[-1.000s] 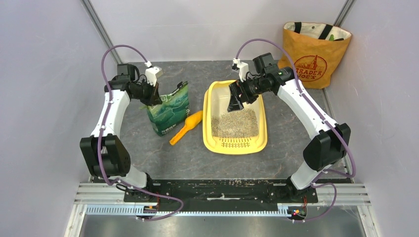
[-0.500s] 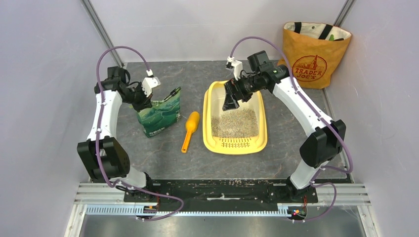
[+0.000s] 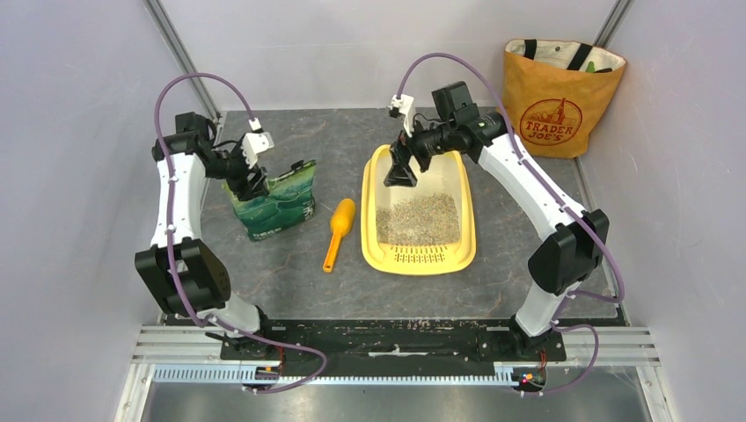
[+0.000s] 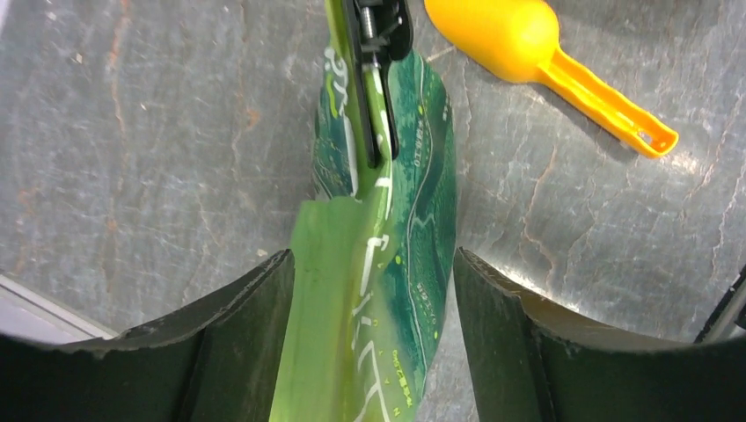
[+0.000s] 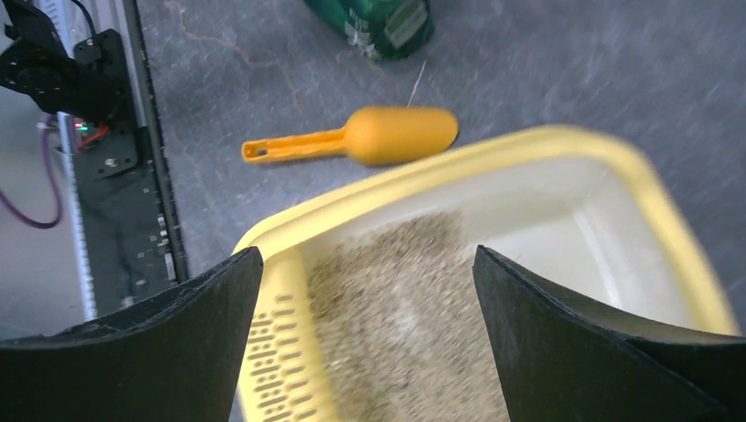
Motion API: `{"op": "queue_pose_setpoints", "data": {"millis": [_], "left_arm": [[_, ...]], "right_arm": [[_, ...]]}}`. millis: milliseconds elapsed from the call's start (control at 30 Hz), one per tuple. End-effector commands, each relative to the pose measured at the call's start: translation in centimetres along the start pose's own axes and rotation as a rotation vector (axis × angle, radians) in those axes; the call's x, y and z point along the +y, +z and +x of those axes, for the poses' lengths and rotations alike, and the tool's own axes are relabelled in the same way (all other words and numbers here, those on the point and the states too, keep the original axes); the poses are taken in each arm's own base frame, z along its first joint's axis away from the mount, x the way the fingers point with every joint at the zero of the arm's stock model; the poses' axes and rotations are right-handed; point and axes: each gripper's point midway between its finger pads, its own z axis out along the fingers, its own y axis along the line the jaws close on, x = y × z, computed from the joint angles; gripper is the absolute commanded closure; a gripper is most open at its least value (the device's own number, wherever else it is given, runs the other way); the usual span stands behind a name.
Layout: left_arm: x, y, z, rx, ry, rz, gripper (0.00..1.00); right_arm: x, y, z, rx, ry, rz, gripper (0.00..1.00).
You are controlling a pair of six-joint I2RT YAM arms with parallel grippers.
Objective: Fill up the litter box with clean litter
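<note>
The litter box [image 3: 419, 267] lay on the grey table [image 3: 290, 281] right of centre, its slotted grate [image 3: 420, 255] at the near end. Grey-beige litter [image 3: 419, 218] covered the floor of the box just behind the grate; the far part of the floor showed pale and bare. Left of the box, apart from it, an orange scoop [image 3: 338, 233] lay flat with its handle pointing near. Further left stood the green litter bag [image 3: 274, 204], tilted, a black clip [image 4: 376, 53] on its top edge. The left gripper [image 4: 371, 290] was open, its fingers spread on either side of the bag's top. The right gripper [image 5: 367, 255] hung over the far end of the box, wide open and holding nothing. An orange tote bag [image 3: 556, 105] stood in the far right corner.
</note>
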Motion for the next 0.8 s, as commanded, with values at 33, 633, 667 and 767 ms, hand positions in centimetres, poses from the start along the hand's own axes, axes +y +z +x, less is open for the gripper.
{"op": "queue_pose_setpoints", "data": {"millis": [33, 633, 667, 767], "left_arm": [[0.3, -1.2, -2.9, -0.099, 0.037, -0.069, 0.29], [0.8, -3.6, -2.1, -0.190, -0.010, -0.146, 0.28], [0.8, -3.5, -2.0, -0.188, -0.014, -0.142, 0.28], [0.9, -3.2, -1.8, -0.188, -0.024, -0.136, 0.28]], "right_arm": [[0.5, 2.5, -7.0, -0.223, -0.456, -0.049, 0.03], [1.1, 18.4, -13.6, -0.408, -0.835, -0.113, 0.03], [0.9, 18.9, -13.5, -0.400, -0.841, -0.114, 0.03], [0.4, 19.6, -13.2, -0.388, -0.865, -0.112, 0.06]]}}
